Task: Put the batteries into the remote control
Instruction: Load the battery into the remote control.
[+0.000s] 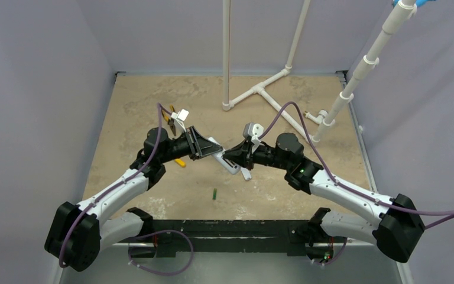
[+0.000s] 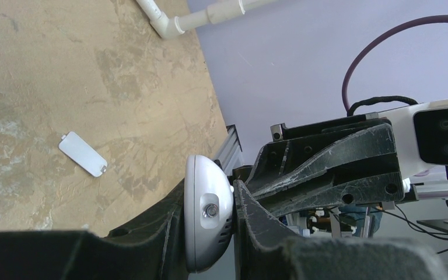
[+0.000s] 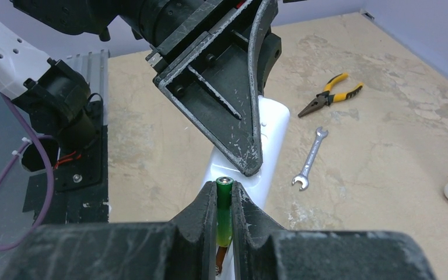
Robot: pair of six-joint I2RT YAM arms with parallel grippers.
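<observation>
My left gripper [image 1: 206, 145] is shut on the white remote control [image 1: 224, 160] and holds it above the table; in the left wrist view the remote's rounded end [image 2: 209, 213] sits clamped between the jaws. My right gripper [image 1: 232, 156] is shut on a green battery [image 3: 224, 210], which stands upright between the fingers, tip up, right against the remote's near end [image 3: 271, 146]. A second green battery [image 1: 214, 193] lies on the table in front of both grippers. The remote's white battery cover [image 2: 83, 154] lies loose on the table.
Yellow-handled pliers [image 3: 329, 96] and a silver wrench [image 3: 309, 160] lie on the table beyond the remote. A white pipe frame [image 1: 260, 92] stands at the back, with a slanted pipe [image 1: 354, 83] at the right. Grey walls enclose the table.
</observation>
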